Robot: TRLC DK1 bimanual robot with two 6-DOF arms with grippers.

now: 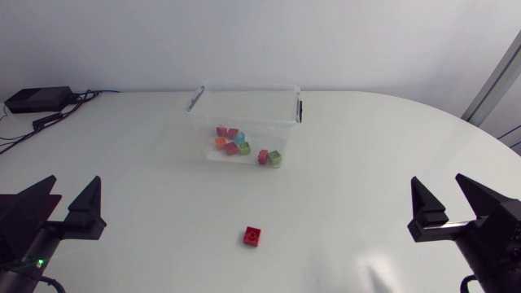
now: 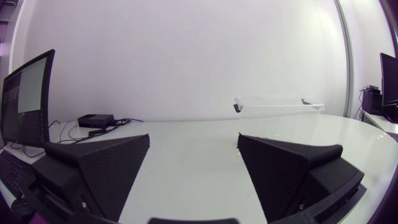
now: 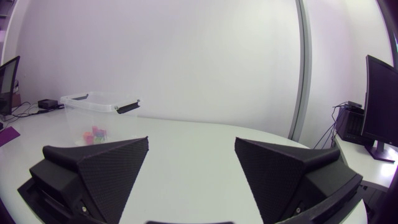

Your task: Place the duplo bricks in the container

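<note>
One red brick (image 1: 252, 236) is lying loose on the tabletop (image 1: 366, 146), at about six o'clock from the container (image 1: 244, 85), where the other bricks (image 1: 244, 145) are sitting. The left tool (image 1: 76, 181) and right tool (image 1: 438, 181) are both hanging spread, holding nothing. In the head view the brick is lying at roughly four o'clock from the left tool and eight from the right, almost midway between them. It is looking squarish, so neither arm seems favoured.
</note>
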